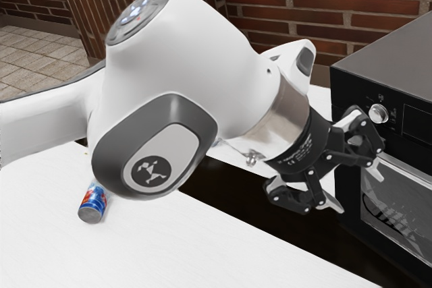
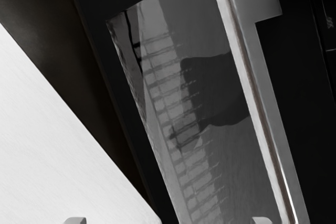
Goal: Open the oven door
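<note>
The oven door [image 1: 403, 212] is seen closed at the right edge of the exterior view's frame, just beyond the end effector [image 1: 354, 185], whose two fingers are spread wide with nothing gripped between them. Whether the door's handle [image 1: 407, 168] is touched by the finger beside it cannot be told. A blue-and-red can [image 1: 92, 204] is held up by the white table [image 1: 40, 241] at lower left.
</note>
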`<state>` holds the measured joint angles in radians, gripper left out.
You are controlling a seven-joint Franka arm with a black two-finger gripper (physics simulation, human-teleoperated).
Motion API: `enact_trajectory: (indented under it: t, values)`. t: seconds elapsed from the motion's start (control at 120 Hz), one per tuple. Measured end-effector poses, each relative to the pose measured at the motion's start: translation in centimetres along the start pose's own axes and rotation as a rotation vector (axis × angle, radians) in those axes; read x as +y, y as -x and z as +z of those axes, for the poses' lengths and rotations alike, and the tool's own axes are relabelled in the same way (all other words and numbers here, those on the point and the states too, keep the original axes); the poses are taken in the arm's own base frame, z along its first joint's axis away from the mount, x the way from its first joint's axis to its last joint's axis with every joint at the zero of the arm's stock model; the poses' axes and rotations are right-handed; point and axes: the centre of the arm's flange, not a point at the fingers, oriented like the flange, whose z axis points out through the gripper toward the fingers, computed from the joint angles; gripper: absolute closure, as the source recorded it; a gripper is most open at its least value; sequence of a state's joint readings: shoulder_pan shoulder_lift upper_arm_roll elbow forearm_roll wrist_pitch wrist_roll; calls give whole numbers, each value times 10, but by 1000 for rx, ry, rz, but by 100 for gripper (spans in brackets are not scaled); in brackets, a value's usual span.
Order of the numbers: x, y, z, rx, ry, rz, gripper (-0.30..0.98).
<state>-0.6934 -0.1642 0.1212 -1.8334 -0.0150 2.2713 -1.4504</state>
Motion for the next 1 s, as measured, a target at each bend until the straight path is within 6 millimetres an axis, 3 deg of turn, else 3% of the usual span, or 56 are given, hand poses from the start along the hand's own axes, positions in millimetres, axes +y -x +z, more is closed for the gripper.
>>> enact_trajectory:
  t: [0.142,0.25,0.408,0.7,1.0]
  values:
    - [12,-10,5,8,9,-10,31]
    - [15,-31,13,3,7,-62,32]
    - [23,-54,36,22,-7,-91,32]
    - [30,-62,47,32,-4,-63,32]
    - [31,-55,69,-2,-5,-30,32]
